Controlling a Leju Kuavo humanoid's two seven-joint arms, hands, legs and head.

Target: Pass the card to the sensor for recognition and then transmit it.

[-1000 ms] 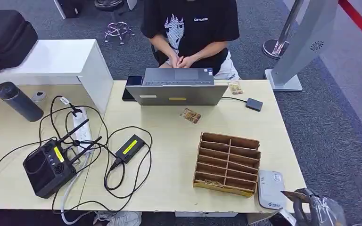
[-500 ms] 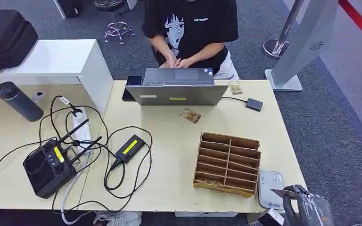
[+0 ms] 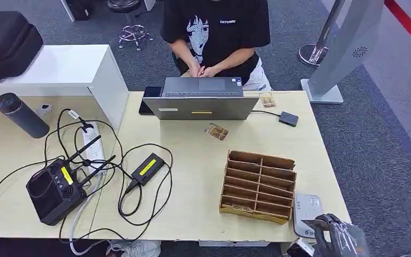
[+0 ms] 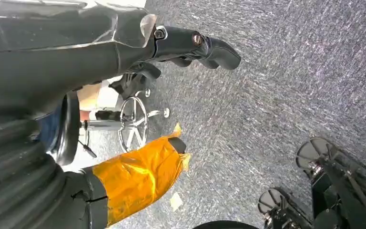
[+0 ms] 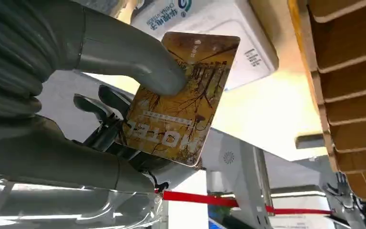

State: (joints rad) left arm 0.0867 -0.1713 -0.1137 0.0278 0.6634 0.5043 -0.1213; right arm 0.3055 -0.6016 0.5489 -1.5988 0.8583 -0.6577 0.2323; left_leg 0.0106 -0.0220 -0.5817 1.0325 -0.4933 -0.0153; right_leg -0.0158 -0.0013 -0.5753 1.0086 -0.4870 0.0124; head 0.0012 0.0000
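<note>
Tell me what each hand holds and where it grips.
Right hand pinches the card by one long edge, thumb pressing its printed face. Left hand holds nothing.

The left robot hand (image 4: 124, 95) is seen hanging over grey carpet (image 4: 290, 95), dark fingers (image 4: 209, 47) slightly curled and apart, nothing held. Its thumb is wrapped in orange tape (image 4: 138, 179). A chrome star-shaped chair base (image 4: 133, 125) is seen beyond the hand. Black caster wheels (image 4: 314, 152) are seen at the frame corner. A small pale scrap (image 4: 175, 201) lies on the carpet.
</note>
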